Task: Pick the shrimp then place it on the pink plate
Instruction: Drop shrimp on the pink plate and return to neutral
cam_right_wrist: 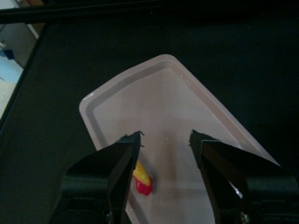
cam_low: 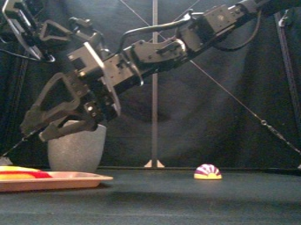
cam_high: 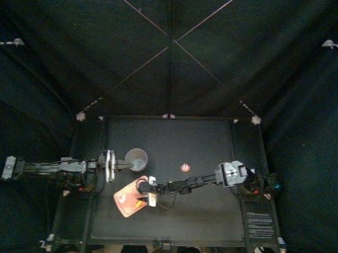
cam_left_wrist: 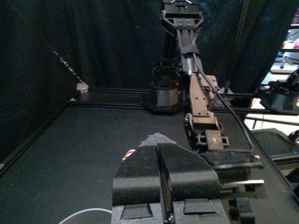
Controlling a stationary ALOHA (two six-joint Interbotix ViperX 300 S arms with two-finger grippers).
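The shrimp (cam_right_wrist: pixel 140 178), a yellow toy with a red tail end, lies on the pink plate (cam_right_wrist: pixel 176 96) at the table's front left; the front view shows the shrimp (cam_low: pixel 24 173) flat on the plate (cam_low: pixel 70 181). My right gripper (cam_right_wrist: pixel 163 140) reaches across from the right and hangs just above the plate (cam_high: pixel 129 201), open, with nothing between its jaws. From the front, the right gripper (cam_low: pixel 59 130) is clear of the shrimp. My left gripper (cam_left_wrist: pixel 163 144) rests shut at the table's left side (cam_high: pixel 109 166).
A tall grey speckled cup (cam_low: pixel 77 147) stands behind the plate, also seen from above (cam_high: pixel 136 156). A small pink, white and yellow striped toy (cam_low: pixel 209 170) sits near the table's middle (cam_high: pixel 189 167), to the right of the plate.
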